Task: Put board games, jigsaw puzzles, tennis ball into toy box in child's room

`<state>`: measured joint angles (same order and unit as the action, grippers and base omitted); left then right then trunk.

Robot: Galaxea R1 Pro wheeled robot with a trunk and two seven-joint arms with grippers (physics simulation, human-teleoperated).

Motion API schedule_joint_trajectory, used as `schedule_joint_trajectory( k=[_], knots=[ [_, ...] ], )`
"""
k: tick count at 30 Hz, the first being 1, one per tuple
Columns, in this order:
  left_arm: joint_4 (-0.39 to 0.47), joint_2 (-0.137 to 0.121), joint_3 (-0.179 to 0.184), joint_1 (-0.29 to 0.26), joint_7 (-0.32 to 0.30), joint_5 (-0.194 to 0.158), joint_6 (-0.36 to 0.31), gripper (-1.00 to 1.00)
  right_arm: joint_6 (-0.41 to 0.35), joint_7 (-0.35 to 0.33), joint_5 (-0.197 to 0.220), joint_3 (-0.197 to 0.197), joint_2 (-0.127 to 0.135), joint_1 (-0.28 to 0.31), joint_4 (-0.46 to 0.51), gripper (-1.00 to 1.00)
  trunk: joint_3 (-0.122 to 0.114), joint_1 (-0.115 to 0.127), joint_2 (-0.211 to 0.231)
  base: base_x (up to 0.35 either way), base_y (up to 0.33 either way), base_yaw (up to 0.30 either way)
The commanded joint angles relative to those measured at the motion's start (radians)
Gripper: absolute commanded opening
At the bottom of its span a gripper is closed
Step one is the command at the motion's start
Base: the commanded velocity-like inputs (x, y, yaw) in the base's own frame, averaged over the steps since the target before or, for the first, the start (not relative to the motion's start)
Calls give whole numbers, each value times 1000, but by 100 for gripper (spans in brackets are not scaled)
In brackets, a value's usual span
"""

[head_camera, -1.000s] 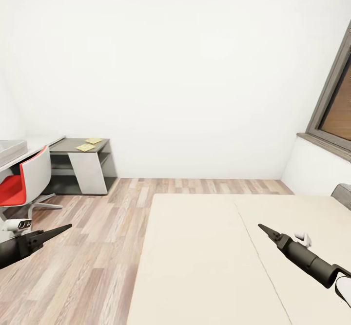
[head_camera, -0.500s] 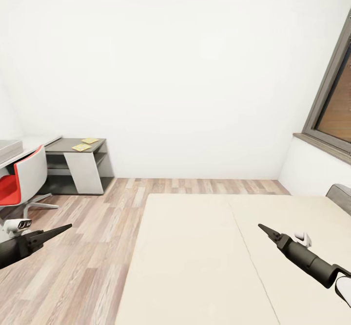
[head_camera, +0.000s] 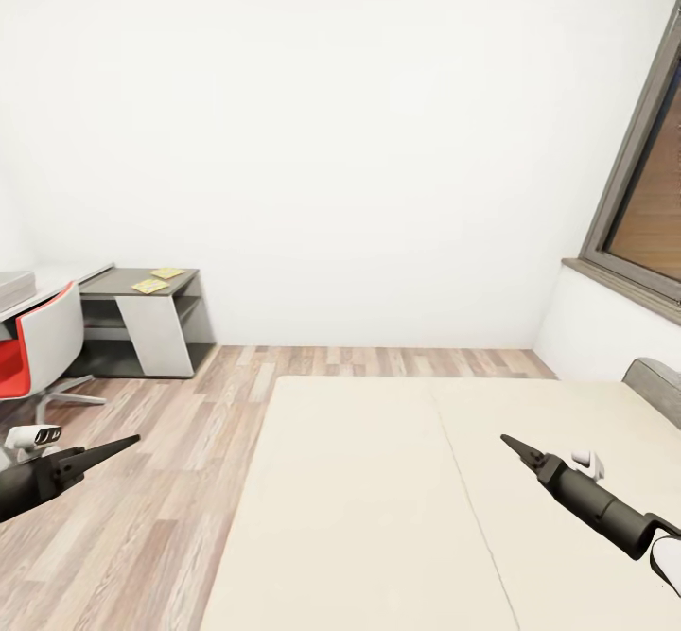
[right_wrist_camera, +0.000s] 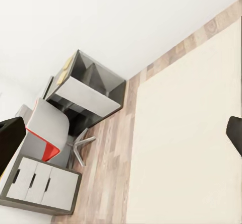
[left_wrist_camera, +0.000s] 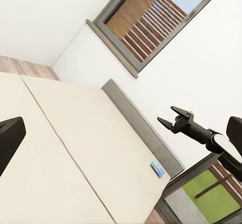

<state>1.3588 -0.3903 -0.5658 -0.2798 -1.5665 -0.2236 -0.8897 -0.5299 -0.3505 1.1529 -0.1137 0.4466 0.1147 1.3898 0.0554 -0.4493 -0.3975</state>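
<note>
Nearest in the head view, the left gripper (head_camera: 128, 441) hangs over the wood floor (head_camera: 142, 517) at the near left, its 2 fingers standing wide apart, so the jaws read as open and empty. The right gripper (head_camera: 507, 442) hovers above the bed (head_camera: 359, 517) at the near right; in the left wrist view its jaws (left_wrist_camera: 171, 118) stand a little apart with nothing between them.

The bed's cream mattress spreads across the near and middle ground, a seam running down it, and no game boxes lie on the stretch seen from the head. In the left wrist view a small blue board game (left_wrist_camera: 158, 168) lies flat on the mattress close to the grey headboard (left_wrist_camera: 141, 128). Part of that headboard (head_camera: 657, 390) also shows at the right edge of the head view.

Further off at the left, a white chair with a red seat (head_camera: 38, 347) stands in front of the tabletop (head_camera: 57, 281). A light grey toy box (head_camera: 14, 284) sits on it at the far left edge. On the dark grey corner section (head_camera: 142, 283) beyond, the 2 jigsaw puzzles (head_camera: 158, 279) lie flat, just beside each other. A window (head_camera: 648, 205) is set in the right wall.
</note>
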Motion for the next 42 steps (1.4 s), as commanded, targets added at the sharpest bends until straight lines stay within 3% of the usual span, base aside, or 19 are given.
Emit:
schedule_joint_trajectory(
  k=[1,18,42],
  knots=[
    [0,0,0,-1,-4,1,-11,100,-7,-1,5,-1,0,1,0,100,2,-1,-2,0,-164,0],
    [0,0,0,-1,-4,1,-11,100,-7,-1,5,-1,0,1,0,100,2,-1,-2,0,-152,0],
    [0,0,0,-1,-4,1,-11,100,-6,-1,5,-1,0,1,0,100,2,-1,-2,-12,-8,0]
  ],
)
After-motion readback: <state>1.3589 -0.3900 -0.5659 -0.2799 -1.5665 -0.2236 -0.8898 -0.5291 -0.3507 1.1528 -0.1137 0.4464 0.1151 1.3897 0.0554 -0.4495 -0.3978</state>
